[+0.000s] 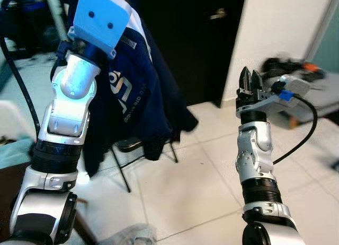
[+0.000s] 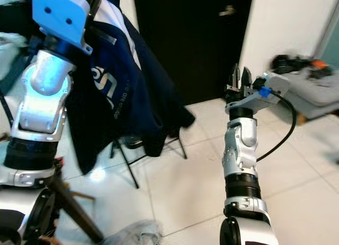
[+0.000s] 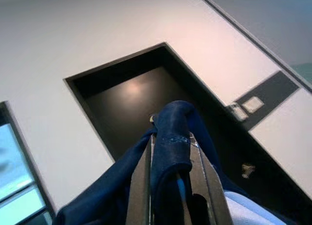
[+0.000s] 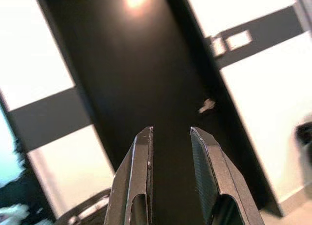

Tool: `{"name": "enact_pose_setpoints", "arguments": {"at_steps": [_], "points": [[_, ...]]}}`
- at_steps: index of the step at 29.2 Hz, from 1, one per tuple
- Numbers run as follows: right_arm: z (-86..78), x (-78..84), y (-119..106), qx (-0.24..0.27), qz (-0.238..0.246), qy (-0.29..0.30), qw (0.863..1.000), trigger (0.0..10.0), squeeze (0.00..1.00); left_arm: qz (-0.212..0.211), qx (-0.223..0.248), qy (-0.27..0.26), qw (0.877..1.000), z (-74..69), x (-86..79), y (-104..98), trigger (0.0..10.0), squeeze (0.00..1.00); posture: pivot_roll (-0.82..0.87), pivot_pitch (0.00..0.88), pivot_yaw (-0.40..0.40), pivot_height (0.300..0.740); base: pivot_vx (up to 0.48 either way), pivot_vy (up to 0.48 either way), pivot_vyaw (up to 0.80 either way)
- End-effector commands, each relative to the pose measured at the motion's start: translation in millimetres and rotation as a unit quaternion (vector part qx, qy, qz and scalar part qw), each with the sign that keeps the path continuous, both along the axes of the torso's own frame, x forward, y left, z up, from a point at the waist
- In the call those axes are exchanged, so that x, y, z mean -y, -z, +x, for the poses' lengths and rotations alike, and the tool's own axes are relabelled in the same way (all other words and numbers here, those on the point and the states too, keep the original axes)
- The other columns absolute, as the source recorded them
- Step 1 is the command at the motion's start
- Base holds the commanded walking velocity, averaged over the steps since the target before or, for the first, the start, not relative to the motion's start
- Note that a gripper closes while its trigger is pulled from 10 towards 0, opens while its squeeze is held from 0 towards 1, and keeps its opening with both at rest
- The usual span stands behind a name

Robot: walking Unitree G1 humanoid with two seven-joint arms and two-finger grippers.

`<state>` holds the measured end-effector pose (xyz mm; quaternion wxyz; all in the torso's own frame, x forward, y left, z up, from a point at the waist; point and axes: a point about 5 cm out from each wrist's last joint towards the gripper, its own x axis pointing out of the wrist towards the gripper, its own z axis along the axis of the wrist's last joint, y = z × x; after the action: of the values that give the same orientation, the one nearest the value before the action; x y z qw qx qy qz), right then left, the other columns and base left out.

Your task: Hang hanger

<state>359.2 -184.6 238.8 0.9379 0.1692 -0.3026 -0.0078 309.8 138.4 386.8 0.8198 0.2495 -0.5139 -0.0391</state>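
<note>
**Left gripper's got the navy shirt up high**

Head camera: one navy shirt (image 1: 140,91) with white lettering, too blurry to read, draped from the raised left arm and hanging over one black folding chair (image 1: 130,147) on the tile floor (image 1: 201,186). The right gripper (image 1: 250,81) points up, forearm vertical, near one dark door (image 1: 185,38).

Left wrist: left gripper (image 3: 170,152) is clamped on the shirt fabric. Can't make out the hanger itself.

Right wrist: two fingers (image 4: 139,181) narrowly apart, nothing between them.
</note>
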Motion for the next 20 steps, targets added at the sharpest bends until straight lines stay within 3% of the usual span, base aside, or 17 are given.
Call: {"name": "enact_pose_setpoints", "arguments": {"at_steps": [1, 8, 12, 15, 17, 18, 20], "points": [[-0.2, -3.6, 5.0, -0.008, 0.003, -0.007, 1.000, 10.0, 0.00, 0.004, 0.010, 0.008, 1.000, -2.8, 1.9, -4.2, 0.0, 0.00, 0.03, 0.000, 0.069, 0.740, 0.000, 0.000, -0.80], [-1.0, -1.1, 9.1, -0.018, -0.001, 0.001, 1.000, 10.0, 0.00, 0.013, -0.022, 0.037, 0.999, 2.6, 14.5, 8.8, 0.0, 0.00, 0.02, 0.000, 0.075, 0.740, 0.000, 0.000, -0.80], [-0.4, 0.4, 18.6, -0.047, -0.014, 0.006, 0.999, 10.0, 0.00, 0.007, -0.106, 0.100, 0.989, 12.1, 26.1, 35.4, 0.0, 0.00, 0.02, 0.000, 0.077, 0.740, 0.000, 0.000, -0.80], [-0.4, 0.4, 18.6, -0.047, -0.014, 0.006, 0.999, 10.0, 0.00, 0.007, -0.106, 0.100, 0.989, 12.1, 26.1, 35.4, 0.0, 0.00, 0.02, 0.000, 0.077, 0.740, 0.000, 0.000, -0.80], [0.8, 0.6, 43.6, -0.105, -0.033, 0.006, 0.994, 10.0, 0.00, -0.013, -0.192, 0.105, 0.976, 24.6, 24.3, 70.0, 0.0, 0.00, 0.01, 0.000, 0.077, 0.740, 0.000, 0.000, -0.80], [0.8, 0.6, 43.6, -0.105, -0.033, 0.006, 0.994, 10.0, 0.00, -0.013, -0.192, 0.105, 0.976, 24.6, 24.3, 70.0, 0.0, 0.00, 0.01, 0.000, 0.077, 0.740, 0.000, 0.000, -0.80], [-2.1, 3.5, 72.2, -0.162, -0.049, 0.011, 0.985, 10.0, 0.00, -0.036, -0.263, 0.096, 0.959, 33.1, 19.0, 104.0, 0.0, 0.00, 0.01, 0.000, 0.071, 0.740, 0.000, 0.000, -0.80]]}}
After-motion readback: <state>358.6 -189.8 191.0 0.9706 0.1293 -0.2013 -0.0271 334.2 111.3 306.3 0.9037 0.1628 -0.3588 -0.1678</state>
